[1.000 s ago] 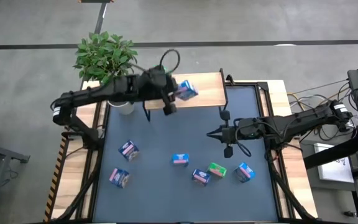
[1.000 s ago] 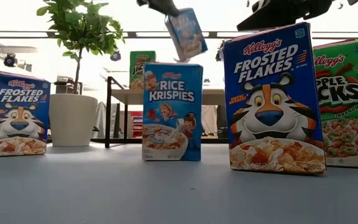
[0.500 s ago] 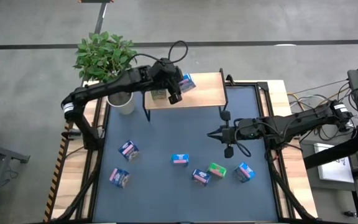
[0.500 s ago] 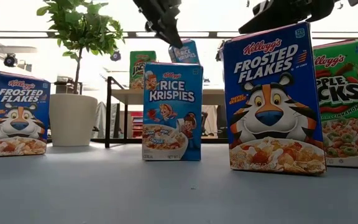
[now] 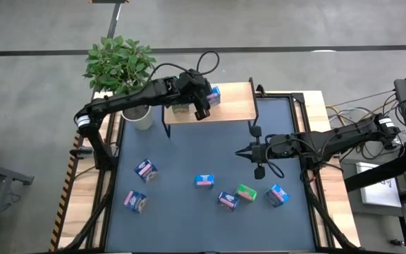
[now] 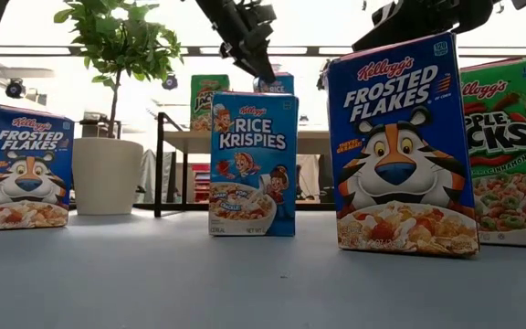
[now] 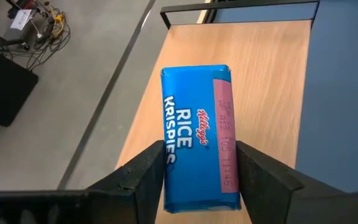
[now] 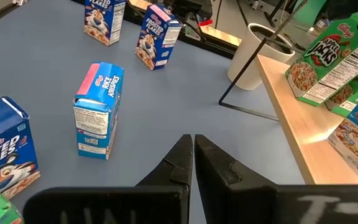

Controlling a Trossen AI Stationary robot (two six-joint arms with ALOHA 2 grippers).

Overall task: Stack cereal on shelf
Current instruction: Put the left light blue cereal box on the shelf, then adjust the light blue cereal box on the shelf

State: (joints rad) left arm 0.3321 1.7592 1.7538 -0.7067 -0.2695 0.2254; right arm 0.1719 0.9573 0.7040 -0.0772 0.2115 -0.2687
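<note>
My left gripper (image 5: 203, 106) is at the far side of the table, over the light-wood shelf (image 5: 232, 106), opening on a blue Rice Krispies box (image 7: 197, 140). In the low view the box (image 6: 278, 82) shows upright behind a nearer box, its bottom hidden. A green box (image 5: 180, 107) stands on the shelf's left part. My right gripper (image 5: 240, 151) hangs shut and empty above the table's middle right. Several blue boxes and one green box (image 5: 246, 192) stand on the blue-grey tabletop. My left gripper is letting go of the blue box between its two fingers (image 7: 146, 174), on two opposite long faces (image 7: 229, 180), at the end nearest the wrist. The fingers lie along the box. The box is over the shelf board; I cannot tell whether it rests on it.
A potted plant (image 5: 122, 65) in a white pot stands just left of the shelf. Loose boxes stand at the near left (image 5: 145, 169), (image 5: 135, 201) and near middle (image 5: 204, 181), (image 5: 278, 195). The shelf's right part (image 5: 240, 99) is bare wood.
My left gripper has carried the blue box toward the table's far edge and a little right, and down over the shelf. The box, tilted a second ago, now stands more upright beside the green box.
</note>
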